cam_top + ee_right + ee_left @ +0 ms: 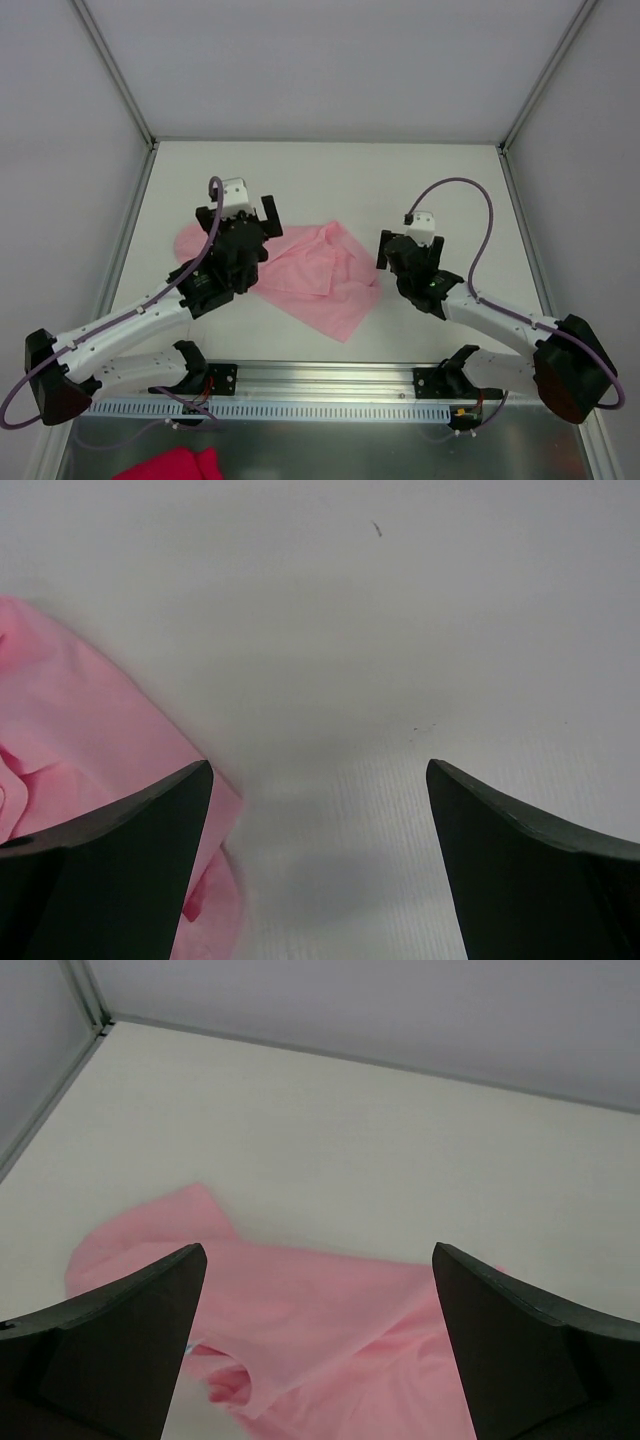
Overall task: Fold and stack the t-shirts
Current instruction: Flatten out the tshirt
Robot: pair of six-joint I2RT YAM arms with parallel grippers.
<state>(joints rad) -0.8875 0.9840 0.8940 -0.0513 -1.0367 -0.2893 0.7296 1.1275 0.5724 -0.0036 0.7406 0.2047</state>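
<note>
The pale pink t-shirt [320, 275] lies rumpled mid-tabletop [330, 175], and from above the left arm covers its left part; only a pink lobe peeks out beyond the wrist. Neckline and sleeves are hard to sort out among the creases. The left end effector [318, 1255] hangs over the shirt's left part, fingers spread wide, nothing between them. The right end effector [318, 770] hovers just off the shirt's right edge, over bare tabletop, also wide apart and empty. Both arms reach in from the near corners, elbows outward. A magenta cloth [170, 465] is cut off at the bottom edge.
</note>
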